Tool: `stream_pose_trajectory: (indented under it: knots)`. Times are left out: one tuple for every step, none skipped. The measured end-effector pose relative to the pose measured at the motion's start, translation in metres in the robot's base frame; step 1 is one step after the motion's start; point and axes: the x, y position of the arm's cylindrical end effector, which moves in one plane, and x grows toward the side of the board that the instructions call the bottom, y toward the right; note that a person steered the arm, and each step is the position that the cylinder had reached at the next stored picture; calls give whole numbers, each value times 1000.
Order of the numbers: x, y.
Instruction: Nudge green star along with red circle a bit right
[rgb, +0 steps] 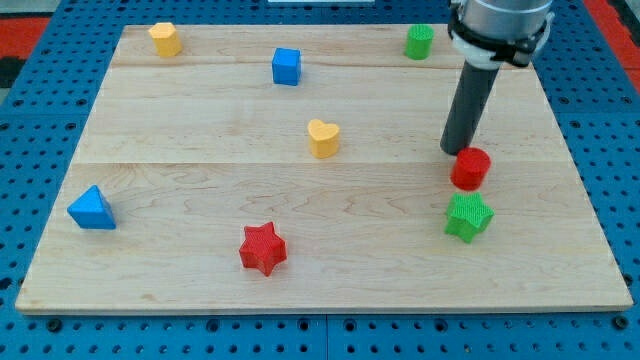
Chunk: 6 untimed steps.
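- Camera view: a pale wooden board (200, 190) is being shown lying on a blue perforated table (30, 120).
- The dark straight rod (468, 105) is being held upright at the view's right; no fingers are carried by it, so nothing is being gripped.
- My tip (454, 151) is being rested on the board just at the upper-left edge of the red circle block (470, 168); touching or a thin gap cannot be told.
- The green star block (468, 217) is being seen just below the red circle, toward the view's bottom, the two near each other, contact unclear.
- Both task blocks are sitting in the board's right part, below the middle.
- A yellow heart block (323, 138) is being seen near the centre.
- A blue cube block (286, 66) is sitting toward the view's top.
- A yellow block (165, 39), shape unclear, is sitting at top left.
- A green block (419, 42), roughly cylindrical, is sitting at the top, left of the rod.
- A blue triangle block (92, 209) is lying at the left edge.
- A red star block (263, 248) is lying at bottom centre.
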Motion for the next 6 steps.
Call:
stream_pose_trajectory:
  knots:
    - [17,0]
    - [29,-14]
    - [26,-33]
    - [50,-53]
    - [81,-61]
    - [102,-47]
